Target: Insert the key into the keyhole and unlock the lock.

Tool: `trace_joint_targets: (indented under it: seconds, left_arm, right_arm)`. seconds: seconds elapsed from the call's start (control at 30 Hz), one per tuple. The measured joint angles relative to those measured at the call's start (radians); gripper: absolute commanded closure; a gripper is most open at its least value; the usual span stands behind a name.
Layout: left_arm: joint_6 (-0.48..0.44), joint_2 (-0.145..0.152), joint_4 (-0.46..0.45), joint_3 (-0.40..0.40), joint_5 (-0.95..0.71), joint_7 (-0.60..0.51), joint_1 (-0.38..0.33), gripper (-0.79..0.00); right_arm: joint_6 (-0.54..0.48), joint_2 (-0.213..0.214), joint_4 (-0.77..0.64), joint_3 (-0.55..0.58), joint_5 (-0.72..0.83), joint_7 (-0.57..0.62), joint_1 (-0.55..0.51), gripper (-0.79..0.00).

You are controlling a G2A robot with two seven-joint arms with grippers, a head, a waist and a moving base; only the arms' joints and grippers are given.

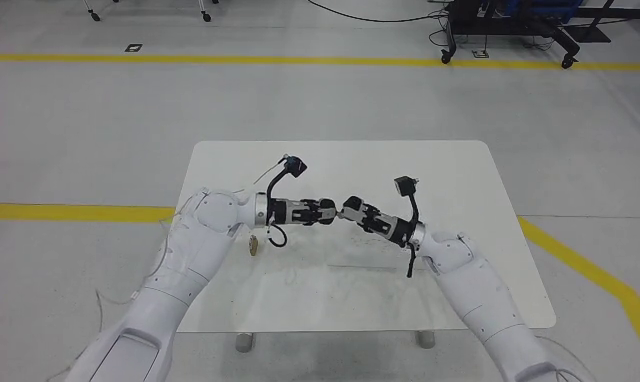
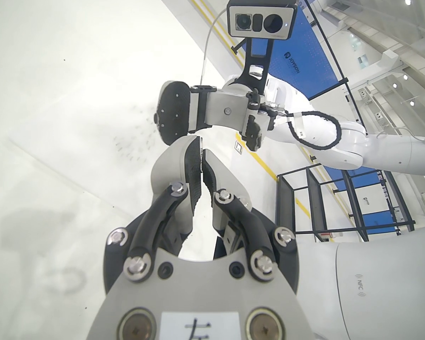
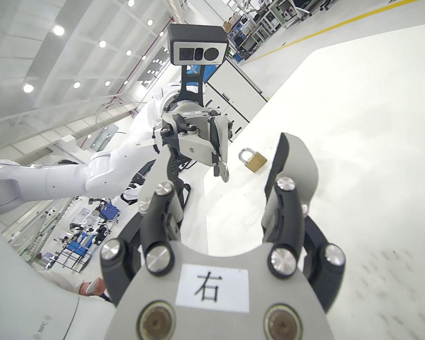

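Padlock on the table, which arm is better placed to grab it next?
Left, probably. The right gripper is open and empty, while the left gripper is shut on the key. The padlock lies free on the table, on the left arm's side, so that arm can hold it once the right takes the key.

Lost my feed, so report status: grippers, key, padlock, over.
Left gripper shut on key. Right gripper open, empty. Padlock lying on table, key not inserted. Nothing between key and padlock.
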Motion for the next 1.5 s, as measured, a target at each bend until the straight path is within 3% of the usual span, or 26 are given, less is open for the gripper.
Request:
trace_joint_targets:
  seconds: [0.23,0.4,0.5,0.53,0.57,0.7,0.73,0.77,0.8,1.03,1.2,1.3,1.4,1.5]
  left_arm:
    - [-0.013,0.004,0.013,0.007,-0.019,0.002,-0.011,0.000]
    - [-0.016,0.005,0.019,0.015,-0.018,0.012,-0.017,0.000]
    - [-0.018,0.005,0.021,0.023,-0.015,0.020,-0.019,0.000]
    - [-0.019,0.005,0.021,0.025,-0.015,0.023,-0.019,0.000]
    - [-0.020,0.005,0.022,0.028,-0.014,0.026,-0.020,0.000]
    - [-0.021,0.007,0.024,0.035,0.002,0.036,-0.025,0.000]
    - [-0.022,0.008,0.024,0.036,0.006,0.037,-0.025,-0.182]
    - [-0.022,0.008,0.024,0.038,0.007,0.039,-0.025,-0.696]
    - [-0.022,0.008,0.023,0.040,0.007,0.041,-0.025,-0.785]
    - [-0.080,0.019,0.017,0.001,-0.017,0.126,-0.013,-0.785]
    - [-0.095,0.039,-0.015,-0.053,0.035,0.207,0.012,-0.785]
    - [-0.070,0.056,-0.083,-0.094,0.157,0.276,0.040,-0.785]
    - [-0.017,0.073,-0.214,-0.147,0.297,0.396,0.109,-0.785]
    - [0.013,0.076,-0.308,-0.166,0.312,0.467,0.156,-0.785]
  right_arm:
    - [0.017,0.000,0.037,-0.026,0.047,0.046,0.024,-0.317]
    - [0.002,-0.001,0.055,-0.044,0.086,0.070,0.035,-0.240]
    - [-0.006,-0.001,0.066,-0.053,0.106,0.084,0.042,-0.139]
    - [-0.009,-0.001,0.069,-0.056,0.109,0.089,0.045,-0.037]
    - [-0.012,-0.001,0.073,-0.058,0.108,0.093,0.048,0.000]
    - [-0.019,0.000,0.083,-0.061,0.082,0.070,0.055,0.000]
    - [-0.021,0.000,0.083,-0.062,0.081,0.066,0.054,0.000]
    - [-0.026,0.000,0.083,-0.065,0.085,0.065,0.052,0.000]
    - [-0.030,0.000,0.083,-0.067,0.092,0.067,0.051,0.000]
    - [-0.060,0.011,0.094,-0.055,0.111,0.073,0.040,0.000]
    - [-0.114,0.038,0.083,0.025,0.101,0.025,0.005,0.000]
    - [-0.119,0.061,0.030,0.102,0.076,-0.015,-0.042,0.000]
    - [-0.118,0.080,-0.036,0.180,0.062,-0.055,-0.107,0.000]
    - [-0.118,0.081,-0.038,0.184,0.062,-0.057,-0.109,0.000]
